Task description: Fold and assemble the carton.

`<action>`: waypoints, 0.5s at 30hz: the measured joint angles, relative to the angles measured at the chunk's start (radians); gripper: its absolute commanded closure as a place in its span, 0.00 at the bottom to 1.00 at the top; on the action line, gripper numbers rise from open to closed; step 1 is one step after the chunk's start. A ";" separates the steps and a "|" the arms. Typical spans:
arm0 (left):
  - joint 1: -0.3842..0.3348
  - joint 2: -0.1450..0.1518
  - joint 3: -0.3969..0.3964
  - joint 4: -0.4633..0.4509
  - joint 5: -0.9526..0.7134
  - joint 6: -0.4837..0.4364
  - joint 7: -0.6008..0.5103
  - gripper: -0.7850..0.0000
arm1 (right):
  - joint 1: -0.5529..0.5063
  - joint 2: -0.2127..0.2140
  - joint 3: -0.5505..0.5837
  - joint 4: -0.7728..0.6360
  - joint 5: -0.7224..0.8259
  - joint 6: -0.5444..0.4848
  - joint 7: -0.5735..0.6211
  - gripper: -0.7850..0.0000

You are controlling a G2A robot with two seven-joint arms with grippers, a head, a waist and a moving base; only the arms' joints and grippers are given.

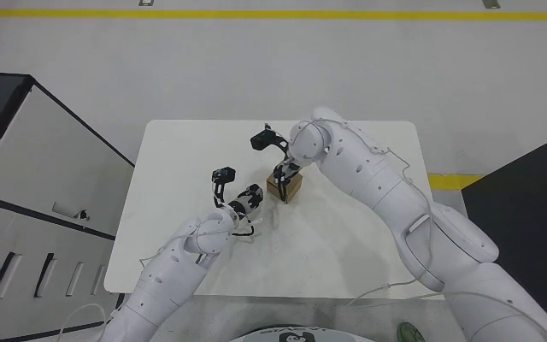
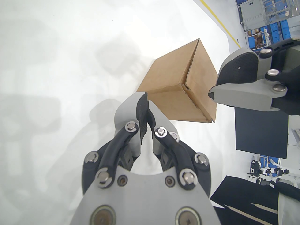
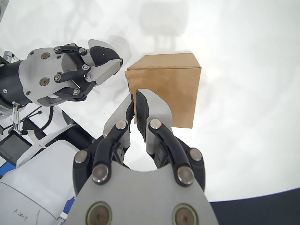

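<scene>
Top view: carton (image 1: 286, 188) touching tip of closed right hand (image 3: 135, 95); closed left hand (image 2: 145, 100) just beside it.

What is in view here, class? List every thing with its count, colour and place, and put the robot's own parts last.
brown cardboard carton: one, brown, box-shaped, near the table's middle, between the two tools.
white rectangular table: one, white, under the carton.
yellow painted floor lines: two, yellow, one beyond the table, one short one at its side.
grey metal cabinet: one, grey with a dark edge, on the floor beside the table.
white robot arms: two, white, over the table from opposite sides of the carton.
left tool: one, grey and black, shut, tip near a carton corner.
right tool: one, grey and black, shut, tip at a carton side.
</scene>
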 measured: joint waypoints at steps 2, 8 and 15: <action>0.000 0.000 0.000 0.000 0.000 0.000 0.000 1.00 | -0.006 0.001 0.001 0.000 -0.005 0.002 0.000 1.00; 0.000 0.000 0.000 0.000 0.000 0.000 0.000 1.00 | -0.017 -0.004 -0.006 0.013 -0.015 0.009 -0.009 1.00; 0.000 0.000 0.000 0.000 0.000 0.000 0.000 1.00 | -0.014 -0.017 -0.014 0.044 -0.008 0.002 -0.012 1.00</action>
